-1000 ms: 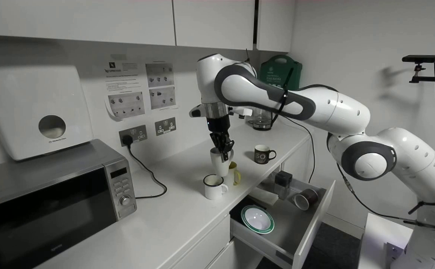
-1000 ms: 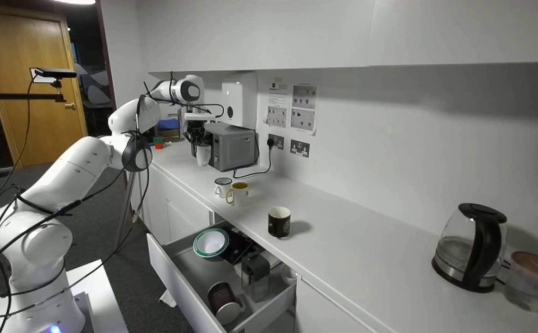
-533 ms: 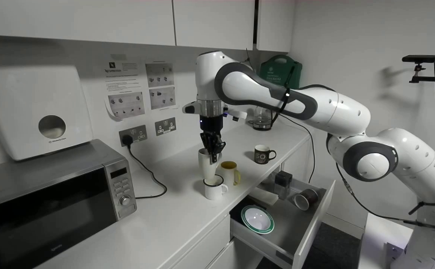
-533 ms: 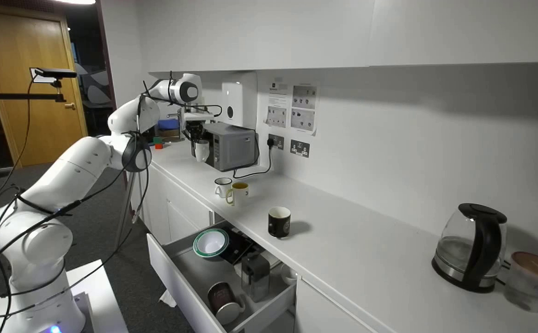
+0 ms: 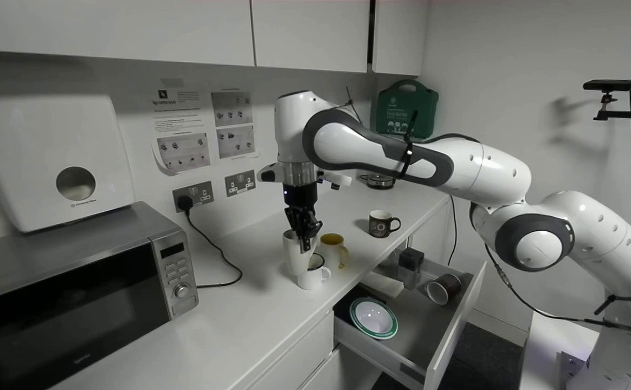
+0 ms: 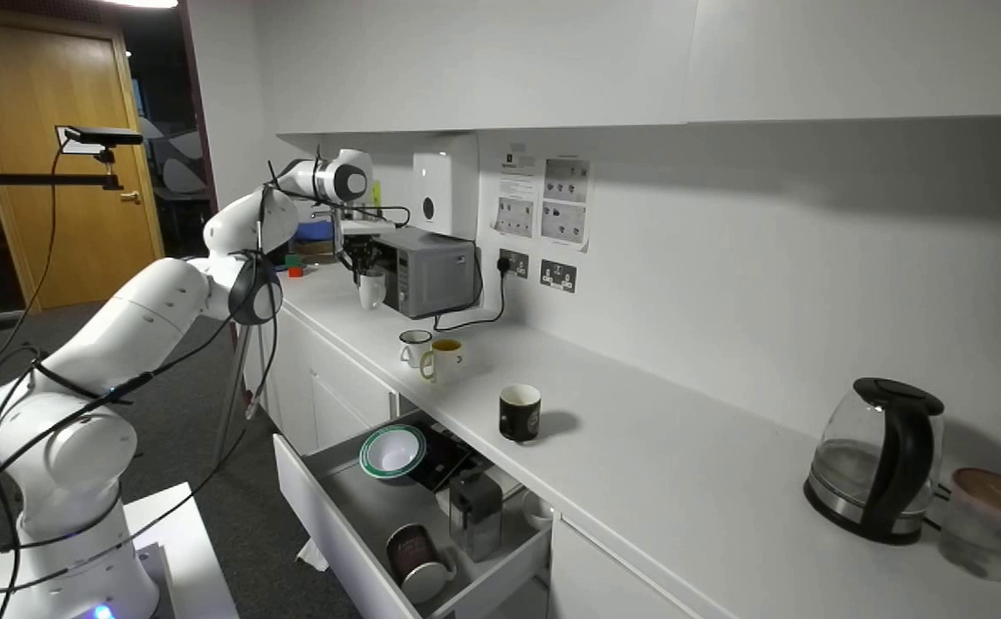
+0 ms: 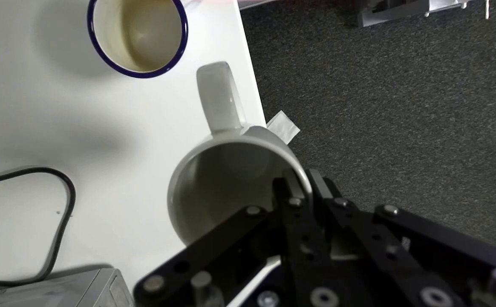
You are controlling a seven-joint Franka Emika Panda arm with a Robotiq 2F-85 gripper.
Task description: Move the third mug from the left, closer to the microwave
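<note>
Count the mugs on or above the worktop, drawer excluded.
4: the plain white mug, its rim in the gripper; the dark-rimmed mug and yellow-handled mug, close together; the black mug, nearer the kettle. More may hide behind the microwave.

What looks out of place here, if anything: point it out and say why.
In the open white drawer, a dark brown cylindrical mug lies on its side, though mugs normally stand upright. A thin white scrap, perhaps paper, lies on the dark grey carpet, like dropped litter. No spill shows.
</note>
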